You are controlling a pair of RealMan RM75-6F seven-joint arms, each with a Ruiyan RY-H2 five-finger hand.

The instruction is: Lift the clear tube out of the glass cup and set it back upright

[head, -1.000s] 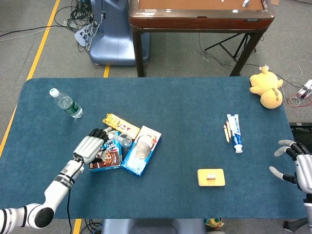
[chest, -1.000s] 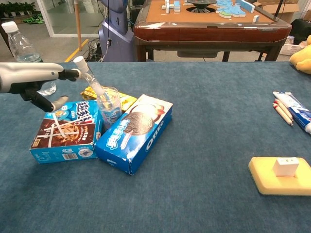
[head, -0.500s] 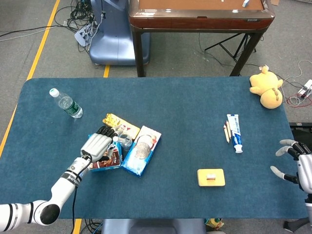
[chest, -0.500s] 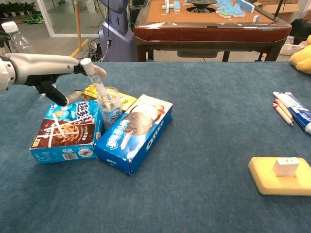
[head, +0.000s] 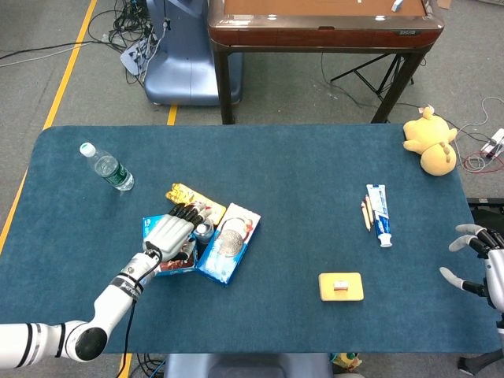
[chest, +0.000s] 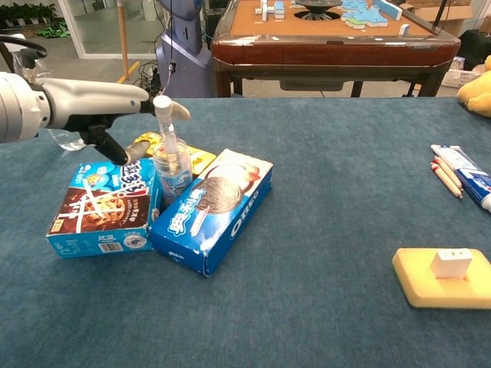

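Note:
The clear tube with a white cap stands almost upright in the glass cup, which sits between two cookie boxes. My left hand reaches in from the left with its fingers stretched out. Its fingertips touch the tube's cap, while the thumb hangs lower, apart from the tube. In the head view my left hand lies over the brown-and-blue cookie box, right beside the cup. My right hand hovers at the table's right edge, holding nothing, its fingers spread.
A blue Oreo box lies right of the cup, a brown-and-blue cookie box left of it, and a yellow snack packet behind. A water bottle, toothpaste with pencils, a yellow sponge and a plush toy lie elsewhere.
My left hand has moved right, toward the cup. The tube, which leaned left, has swung to nearly upright with its cap at my fingertips. The right hand has stayed put.

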